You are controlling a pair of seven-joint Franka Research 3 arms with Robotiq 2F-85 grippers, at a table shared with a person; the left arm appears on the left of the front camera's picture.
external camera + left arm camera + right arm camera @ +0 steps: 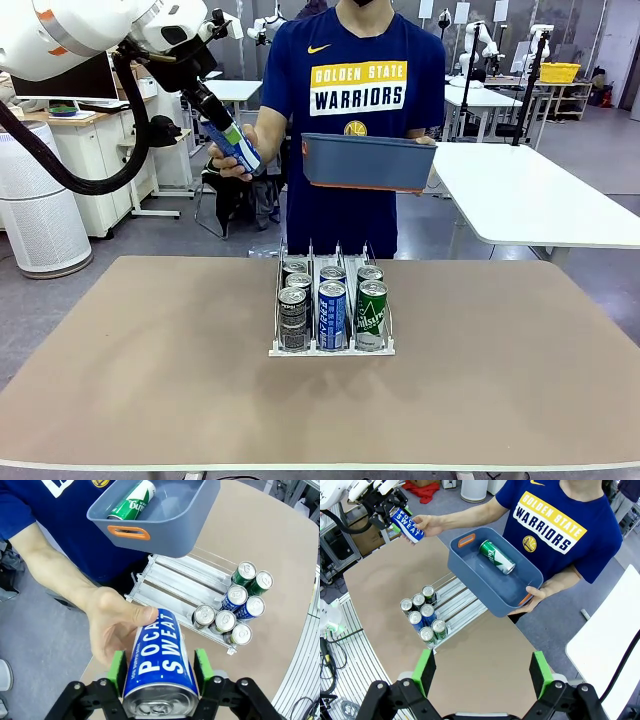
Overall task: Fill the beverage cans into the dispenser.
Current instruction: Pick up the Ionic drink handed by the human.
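The left tool (160, 656) grasps the blue can (156, 647), the person's hand (112, 625) also on it; the right tool (482, 669) is released. If the hand lets go early, the can may slip

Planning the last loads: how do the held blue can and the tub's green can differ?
The blue can bears white Pocari Sweat print; the green can has white lettering on green. The blue can is in the air between the jaws of the left gripper and in the person's hand; the green can lies loose on its side in the tub. Both are slim cans, not yet in the dispenser.
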